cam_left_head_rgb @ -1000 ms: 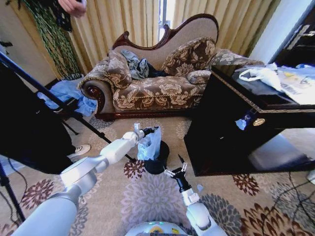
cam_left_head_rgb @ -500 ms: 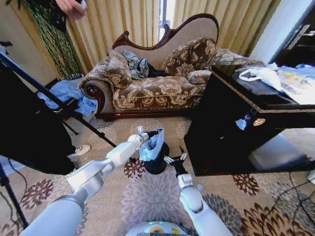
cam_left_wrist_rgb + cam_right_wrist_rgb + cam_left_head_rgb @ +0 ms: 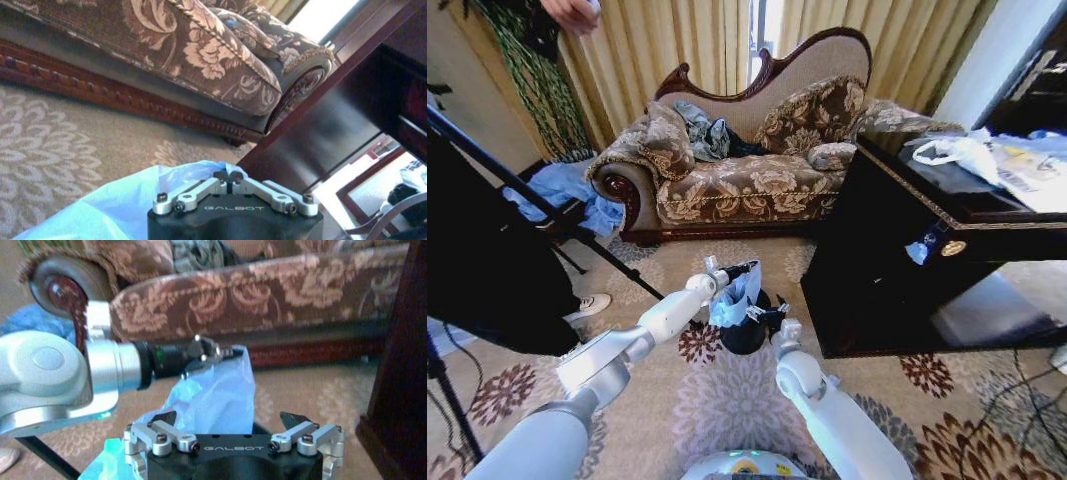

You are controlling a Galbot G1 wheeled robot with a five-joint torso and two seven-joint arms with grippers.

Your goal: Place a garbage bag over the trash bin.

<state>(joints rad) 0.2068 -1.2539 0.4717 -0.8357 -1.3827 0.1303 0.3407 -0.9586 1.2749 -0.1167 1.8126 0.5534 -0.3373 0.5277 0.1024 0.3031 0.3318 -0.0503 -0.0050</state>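
Observation:
The pale blue translucent garbage bag (image 3: 733, 297) hangs over the small black trash bin (image 3: 747, 337) on the carpet. My left gripper (image 3: 745, 268) is shut on the bag's top edge, and in the left wrist view its gripper (image 3: 228, 176) is pinched closed with the garbage bag (image 3: 127, 207) below it. My right gripper (image 3: 765, 312) is open right beside the bag, just above the bin's rim. In the right wrist view its fingers (image 3: 163, 418) spread wide around the garbage bag (image 3: 220, 390), with the left gripper (image 3: 215, 352) behind.
A patterned sofa (image 3: 747, 180) stands behind the bin. A dark wooden cabinet (image 3: 897, 270) is close on the right, with white bags (image 3: 967, 155) on top. A black tripod leg (image 3: 577, 240) and a blue cloth heap (image 3: 562, 190) are on the left.
My right gripper has moved forward and to the left, from beside the bin up to the hanging bag. The left gripper still holds the bag, almost in the same place.

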